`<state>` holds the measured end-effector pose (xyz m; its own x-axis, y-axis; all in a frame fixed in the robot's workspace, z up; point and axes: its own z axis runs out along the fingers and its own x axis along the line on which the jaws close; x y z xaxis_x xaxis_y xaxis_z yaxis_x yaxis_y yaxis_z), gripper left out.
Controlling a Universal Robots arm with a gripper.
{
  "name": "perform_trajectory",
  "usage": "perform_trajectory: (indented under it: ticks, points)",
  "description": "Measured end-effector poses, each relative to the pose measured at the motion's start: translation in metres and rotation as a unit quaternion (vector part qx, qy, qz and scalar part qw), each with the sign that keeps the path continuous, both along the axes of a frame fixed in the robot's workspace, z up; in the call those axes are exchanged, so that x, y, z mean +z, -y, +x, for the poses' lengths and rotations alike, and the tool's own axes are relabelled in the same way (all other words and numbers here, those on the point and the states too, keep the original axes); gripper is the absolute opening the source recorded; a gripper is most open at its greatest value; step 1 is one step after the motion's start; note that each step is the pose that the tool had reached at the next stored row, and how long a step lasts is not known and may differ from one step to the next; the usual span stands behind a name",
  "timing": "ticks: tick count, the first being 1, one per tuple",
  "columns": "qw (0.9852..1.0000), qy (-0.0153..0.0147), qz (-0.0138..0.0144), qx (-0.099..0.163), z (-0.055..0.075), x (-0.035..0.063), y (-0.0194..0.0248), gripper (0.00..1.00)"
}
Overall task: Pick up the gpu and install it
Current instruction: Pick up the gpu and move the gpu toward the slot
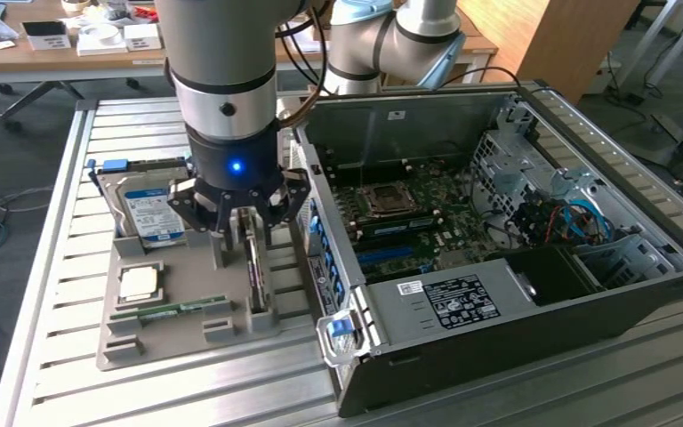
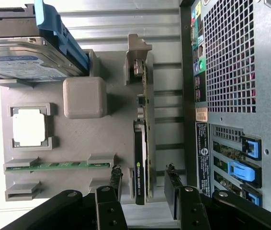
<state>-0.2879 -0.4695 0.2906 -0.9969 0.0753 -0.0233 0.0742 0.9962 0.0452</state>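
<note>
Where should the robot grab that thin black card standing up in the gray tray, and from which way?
I'd pinch the gpu across its two flat faces, near the upper edge, coming straight down from above. It stands on edge in a slot of the gray holder, so only that top edge is free. The open gripper hangs over it, one finger on each side.

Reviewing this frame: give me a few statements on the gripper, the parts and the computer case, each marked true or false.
1. The black gripper stands open, its jaws either side of the thin black gpu card. True.
2. The gpu is seated in the black computer case. False: it stands on edge in the grey plastic holder tray.
3. The silver hard drive with the blue-white label rests on that tray. True.
4. The case's side is shut. False: it is open, showing the green motherboard.
</note>
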Motion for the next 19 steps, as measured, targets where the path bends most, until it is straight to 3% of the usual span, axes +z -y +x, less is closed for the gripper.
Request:
perform_trajectory:
  ticks: [19]
  points:
    - [1.0,0.0,0.0,0.0,0.0,-0.0076,0.0,0.49]
